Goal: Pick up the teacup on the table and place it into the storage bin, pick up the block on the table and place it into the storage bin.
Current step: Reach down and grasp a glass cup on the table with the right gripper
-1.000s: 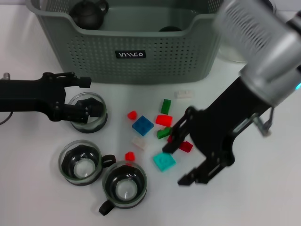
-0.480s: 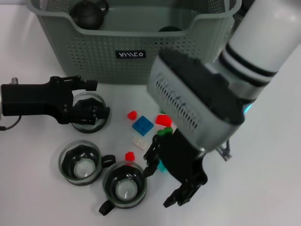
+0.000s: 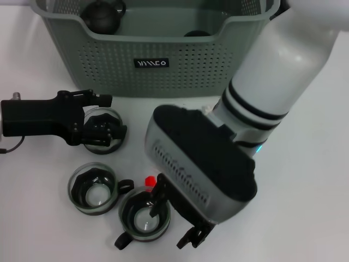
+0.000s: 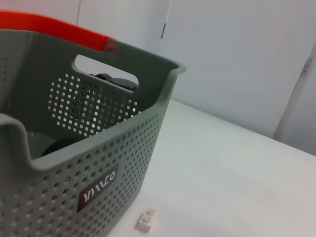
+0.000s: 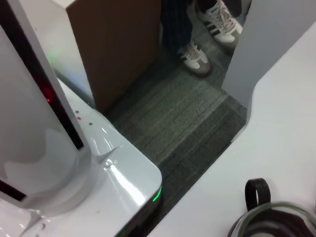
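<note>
Our left tool (image 3: pixel 103 117) hovers above a round glass teacup (image 3: pixel 102 130), not visibly clenched, near the perforated plastic storage bin (image 3: pixel 163 76). Our right tool (image 3: pixel 174 221), fingers spread, hangs over another teacup (image 3: pixel 143 216).

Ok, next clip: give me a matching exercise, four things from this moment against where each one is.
Things:
1. left claw
2. red block
3. dark teapot
4. white block

Places:
A. on the table beside the front teacup
B. on the table by the labelled wall of the storage bin
C. at the teacup nearest the storage bin
D. inside the storage bin

Pairs: 1-C, 2-A, 3-D, 4-B
</note>
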